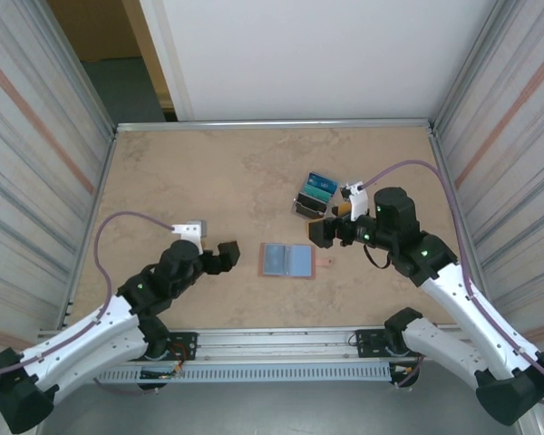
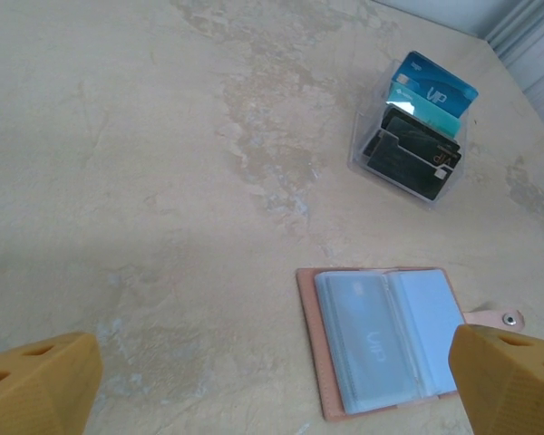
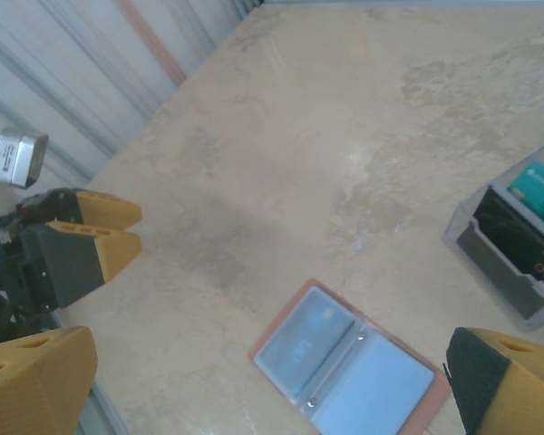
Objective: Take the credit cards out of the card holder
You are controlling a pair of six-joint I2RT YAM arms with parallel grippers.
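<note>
The card holder [image 1: 286, 260] lies open and flat on the table, salmon-pink outside, blue inside, its tab [image 1: 326, 263] pointing right. In the left wrist view a light-blue credit card [image 2: 367, 340] marked "VIP" sits in the left sleeve of the card holder [image 2: 310, 344]. My left gripper [image 1: 219, 258] hovers open just left of the holder, its fingers [image 2: 36, 381] wide apart and empty. Just above the holder's right end, my right gripper [image 1: 325, 222] is open too, holding nothing. From the right wrist, the card holder [image 3: 344, 362] lies below and between its fingertips [image 3: 508, 381].
A clear plastic box [image 1: 315, 193] with teal and black cards standing in it sits behind the holder, close to the right gripper; it is also seen in the left wrist view [image 2: 417, 127]. Corrugated walls close in both sides of the table.
</note>
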